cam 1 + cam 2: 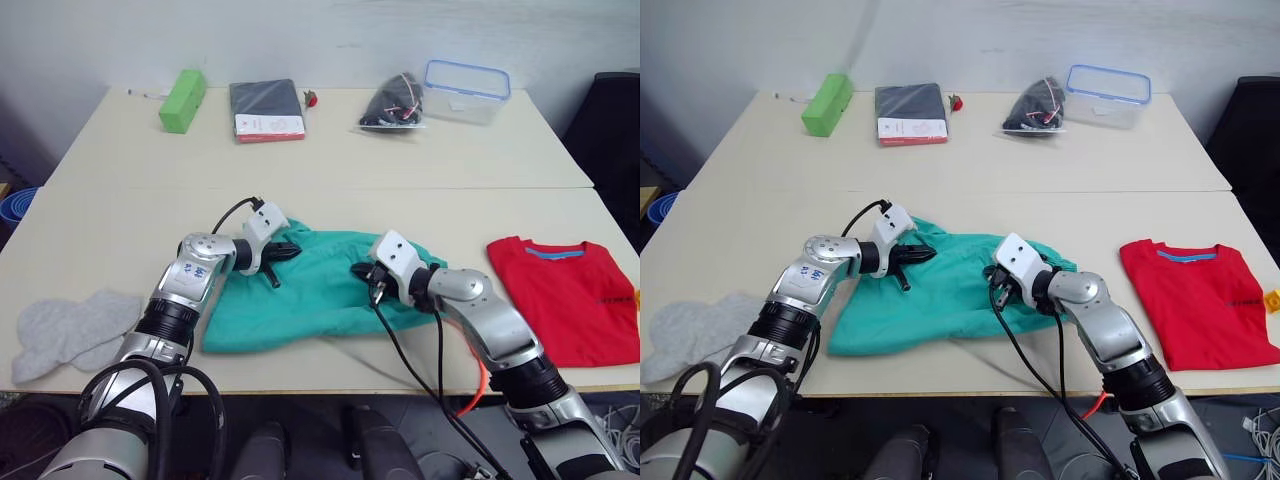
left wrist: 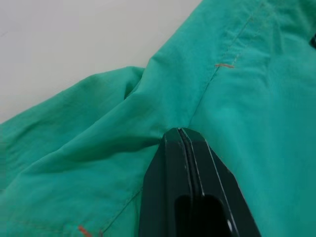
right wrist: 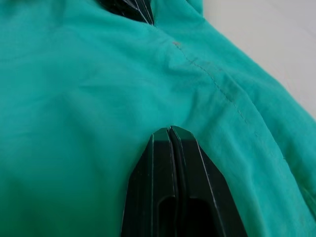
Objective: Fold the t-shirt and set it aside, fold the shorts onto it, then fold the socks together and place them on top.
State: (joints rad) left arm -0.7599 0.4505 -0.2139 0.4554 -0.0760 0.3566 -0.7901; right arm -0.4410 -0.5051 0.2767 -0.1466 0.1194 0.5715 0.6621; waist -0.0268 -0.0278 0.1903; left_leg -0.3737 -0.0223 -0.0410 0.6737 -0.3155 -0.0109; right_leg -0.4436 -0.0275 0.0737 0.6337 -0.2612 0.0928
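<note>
1. Shorts (image 1: 300, 290) spread in a rumpled teal heap near the front edge of the pale surface (image 1: 330, 200), between the two arms.
2. Left pincer (image 1: 287, 252) lying at the far left corner of the shorts, fingers pressed together; wrist view shows the two black fingers (image 2: 185, 163) tight against each other with their tips at a fold in the teal cloth. Cannot tell whether any fabric is caught between them.
3. Right pincer (image 1: 365, 272) resting on the right half of the shorts, likewise clenched; black fingers (image 3: 170, 158) meeting flat on the cloth beside a stitched seam. Cannot tell whether cloth is pinched.
4. T-shirt (image 1: 570, 295), red, folded flat at the right end of the surface, blue neck band facing the far side, apart from the shorts.
5. Socks (image 1: 70, 330), light grey, lying at the left front corner, well apart from the shorts.
6. Along the far side: green box (image 1: 183, 100), dark booklet (image 1: 266, 110), black bagged bundle (image 1: 392, 103), clear container with blue rim (image 1: 465, 90).
</note>
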